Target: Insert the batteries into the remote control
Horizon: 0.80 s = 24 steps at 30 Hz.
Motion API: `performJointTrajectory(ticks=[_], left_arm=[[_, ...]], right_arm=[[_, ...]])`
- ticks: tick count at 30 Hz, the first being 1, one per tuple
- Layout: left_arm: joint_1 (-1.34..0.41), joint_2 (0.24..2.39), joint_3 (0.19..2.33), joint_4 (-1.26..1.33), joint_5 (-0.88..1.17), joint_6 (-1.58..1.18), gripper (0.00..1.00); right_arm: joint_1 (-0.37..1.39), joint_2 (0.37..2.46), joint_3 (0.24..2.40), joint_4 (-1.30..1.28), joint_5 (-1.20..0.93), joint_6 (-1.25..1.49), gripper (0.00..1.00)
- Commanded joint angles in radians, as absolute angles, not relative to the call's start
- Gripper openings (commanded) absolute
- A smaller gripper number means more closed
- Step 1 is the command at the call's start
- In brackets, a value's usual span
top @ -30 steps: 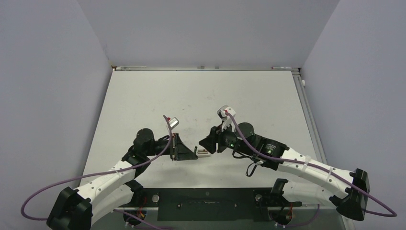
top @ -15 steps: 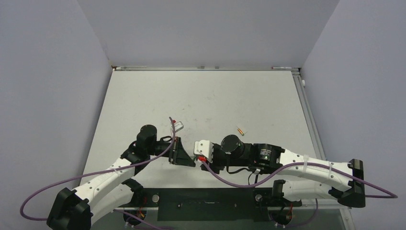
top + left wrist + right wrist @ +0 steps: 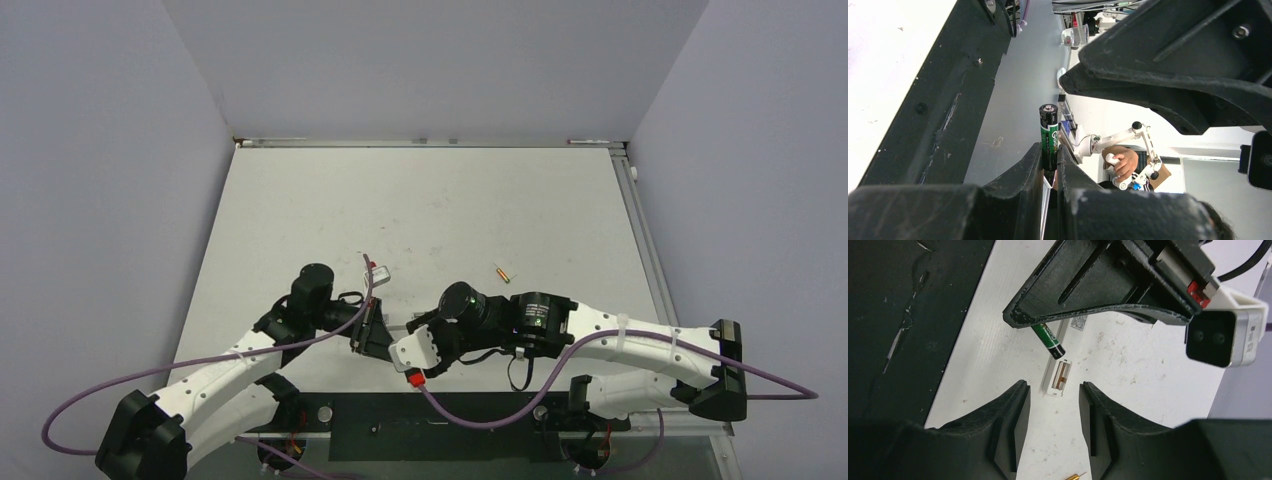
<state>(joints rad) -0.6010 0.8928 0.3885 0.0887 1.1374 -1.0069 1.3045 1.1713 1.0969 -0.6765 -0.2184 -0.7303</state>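
**While one battery is pinched, the other lies loose**

Where the two arms meet over the near part of the white table (image 3: pixel 300 200), the left arm (image 3: pixel 220 375) reaches in from the left and the right arm (image 3: pixel 620 340) from the right. The left gripper (image 3: pixel 1050 155) is clenched on the black-and-green battery (image 3: pixel 1049 135), which sticks out past its fingertips. In the right wrist view that battery (image 3: pixel 1048 340) slants down with its tip just above the remote control (image 3: pixel 1052 382). The remote lies flat on the table with its open battery bay and a copper contact facing up. The right gripper (image 3: pixel 1053 386) is released, its fingers spread in the air, well above the remote. Off to the right, well apart from both grippers, the copper-gold battery (image 3: pixel 502 272) lies on the table.
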Motion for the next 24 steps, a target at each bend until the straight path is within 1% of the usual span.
performJointTrajectory(ticks=[1, 9, 17, 20, 24], left_arm=[[-0.615, 0.887, 0.423, 0.094, 1.164, -0.977, 0.0], [-0.63, 0.89, 0.43, 0.078, 1.163, -0.963, 0.0], [-0.641, 0.891, 0.433, 0.07, 1.161, -0.955, 0.0], [-0.645, 0.893, 0.434, 0.07, 1.161, -0.951, 0.0], [-0.651, 0.893, 0.437, 0.069, 1.163, -0.95, 0.0]], right_arm=[[1.325, 1.203, 1.172, -0.693, -0.269, -0.836, 0.4], [1.354, 1.259, 1.19, -0.698, -0.27, -0.863, 0.37], [1.383, 1.297, 1.203, -0.7, -0.256, -0.874, 0.31], [1.389, 1.307, 1.206, -0.698, -0.248, -0.877, 0.26], [1.391, 1.32, 1.21, -0.707, -0.241, -0.882, 0.25]])
